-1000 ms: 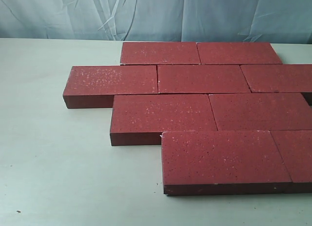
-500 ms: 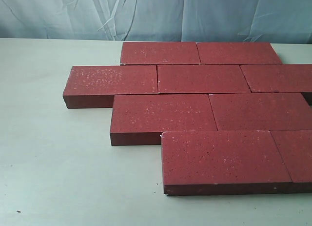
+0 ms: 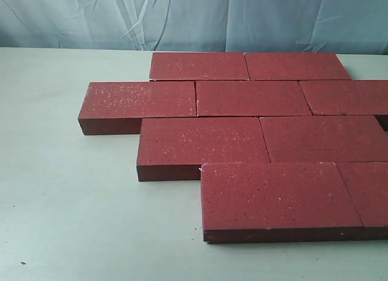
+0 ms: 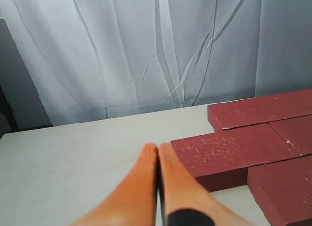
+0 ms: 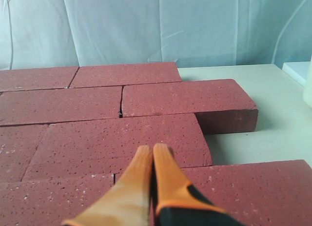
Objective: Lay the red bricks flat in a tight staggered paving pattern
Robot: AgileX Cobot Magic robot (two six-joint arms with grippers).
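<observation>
Several dark red bricks point(image 3: 254, 98) lie flat on the pale table point(image 3: 66, 190) in four staggered rows, edges touching. No gripper appears in the exterior view. In the left wrist view my left gripper point(image 4: 158, 147) has its orange fingers pressed together, empty, over bare table just beside the end of a brick point(image 4: 229, 150). In the right wrist view my right gripper point(image 5: 153, 149) is shut and empty too, hovering above the bricks point(image 5: 122, 138) near a joint between rows; whether it touches them I cannot tell.
A pale blue cloth backdrop point(image 3: 194, 20) hangs behind the table. Bare tabletop lies left of and in front of the bricks. A white object point(image 5: 306, 82) shows at the table's edge in the right wrist view.
</observation>
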